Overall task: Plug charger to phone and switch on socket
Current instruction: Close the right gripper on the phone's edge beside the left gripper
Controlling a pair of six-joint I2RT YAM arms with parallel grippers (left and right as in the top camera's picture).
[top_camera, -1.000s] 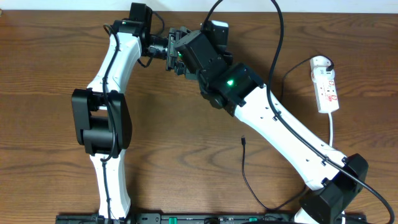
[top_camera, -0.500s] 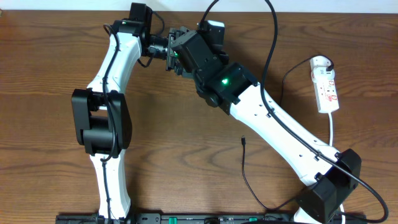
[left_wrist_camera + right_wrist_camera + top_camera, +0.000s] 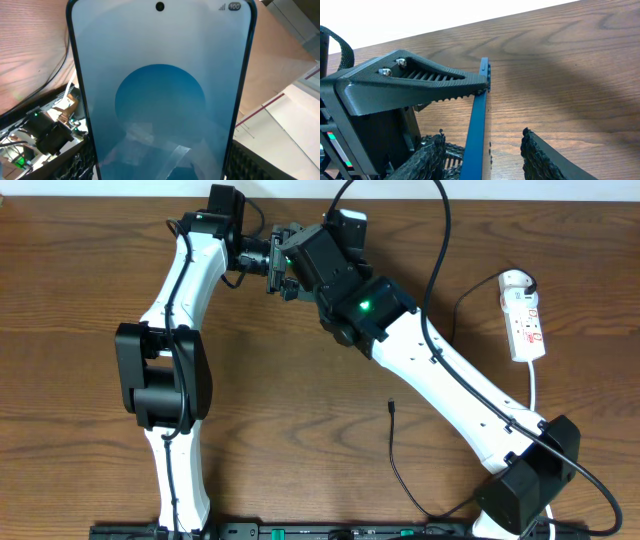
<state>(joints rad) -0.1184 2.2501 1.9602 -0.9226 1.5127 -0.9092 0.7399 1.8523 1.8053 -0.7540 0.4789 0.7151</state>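
Nearest the arm bases, the charger [image 3: 390,410] lies loose on the bench [image 3: 80,380]. Its small connector points away from the robot and touches nothing. Neither pincer is near it, so plugging in has evidently not yet begun. Out to the right and a little farther on, the socket [image 3: 524,320] rests flat, its white cord [image 3: 534,395] trailing back toward the right arm's base. It is well apart from both pincers, and its switch marks are too small to read as on or off.

Farthest out, both arms reach to the same spot by the bench's back edge. There the left pincer [image 3: 160,167] is clamped on the phone [image 3: 160,90], gripping it across its width low on the body. The screen is lit and faces that wrist's camera. The handset appears to be raised off the bench, which leaves its ends free. That is probably the purpose, since a port can be reached only if nothing sits against it. The right pincer [image 3: 482,155] stands wide, straddling the phone edge-on, one side plainly apart from it, so it carries nothing. It seems to be lining up to take or steady the phone, which would free an arm for the cable. From overhead the phone is hidden beneath the two wrists.
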